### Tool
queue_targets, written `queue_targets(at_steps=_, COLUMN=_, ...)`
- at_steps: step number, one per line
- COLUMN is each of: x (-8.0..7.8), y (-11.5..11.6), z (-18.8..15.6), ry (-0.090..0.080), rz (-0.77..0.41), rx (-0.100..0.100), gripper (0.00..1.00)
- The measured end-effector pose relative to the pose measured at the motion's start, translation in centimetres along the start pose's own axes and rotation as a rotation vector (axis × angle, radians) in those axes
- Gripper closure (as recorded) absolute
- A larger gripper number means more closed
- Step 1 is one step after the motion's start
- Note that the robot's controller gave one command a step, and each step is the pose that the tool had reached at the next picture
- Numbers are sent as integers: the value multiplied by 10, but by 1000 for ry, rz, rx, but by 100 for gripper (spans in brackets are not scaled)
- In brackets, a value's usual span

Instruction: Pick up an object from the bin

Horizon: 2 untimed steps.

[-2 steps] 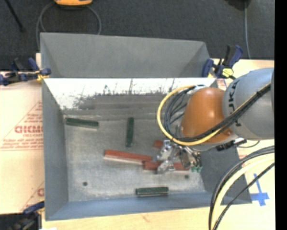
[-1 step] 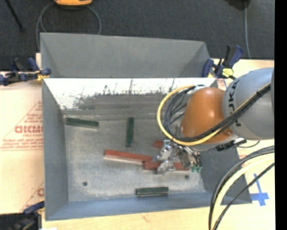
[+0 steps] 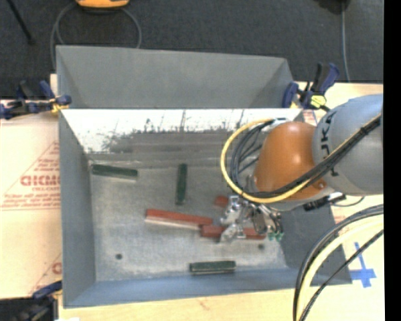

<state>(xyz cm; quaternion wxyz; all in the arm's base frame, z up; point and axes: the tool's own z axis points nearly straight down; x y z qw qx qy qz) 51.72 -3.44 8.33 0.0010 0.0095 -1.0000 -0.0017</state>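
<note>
Camera view: the gripper (image 3: 231,230) is down low on the floor of the bin (image 3: 76,199), right of centre, with the orange-covered wrist and looped cables above it. It sits right at a short red block (image 3: 210,231), apparently touching it. Whether it is spread or pinching, I cannot tell from here. A long red stick (image 3: 177,217) runs leftward from that block, and another red piece (image 3: 221,200) pokes out just above the gripper. 3 green sticks lie well apart from it: 1 at the upper left (image 3: 114,172), 1 standing lengthwise near the middle (image 3: 181,183), 1 along the near wall (image 3: 212,267).
</note>
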Motion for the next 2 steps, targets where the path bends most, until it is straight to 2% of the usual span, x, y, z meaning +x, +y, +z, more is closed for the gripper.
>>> queue_targets(at_steps=2, x=1, y=-1, z=-38, ry=-1, rz=2, rx=3, gripper=100)
